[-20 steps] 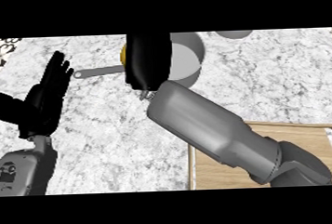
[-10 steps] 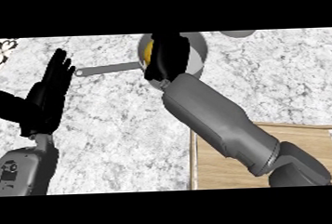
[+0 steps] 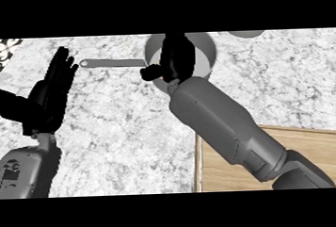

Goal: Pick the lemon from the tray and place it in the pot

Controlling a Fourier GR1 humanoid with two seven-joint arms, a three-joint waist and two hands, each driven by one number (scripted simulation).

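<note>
Marble counter (image 3: pixel 123 136) in grey and white fills most of the head view, and the right hand (image 3: pixel 174 58) sits at its upper middle, directly over the pot (image 3: pixel 200 48). That pot is a grey round vessel whose rim shows on both sides of the black hand, and its long grey handle (image 3: pixel 113 63) runs out to the view's left, lying flat above the marble. The right hand's fingers point up across the pot's opening and look drawn together, with the thumb sticking out toward the handle side; whether they are curled round anything cannot be told, since the back of the hand hides what lies under it. No part of the lemon shows at this moment, so its place cannot be read from the view. The grey right forearm (image 3: pixel 223 127) slants from the lower right up to the pot, passing over the near corner of the wooden tray (image 3: pixel 311 153), whose pale brown surface and darker edge lie at the lower right of the counter. The left hand (image 3: pixel 49 98) rests at the view's left, well apart from the pot, fingers straight and pointing up, thumb spread outward, touching nothing. Part of a grey round object (image 3: pixel 246 34) shows at the top edge, just right of the pot.
</note>
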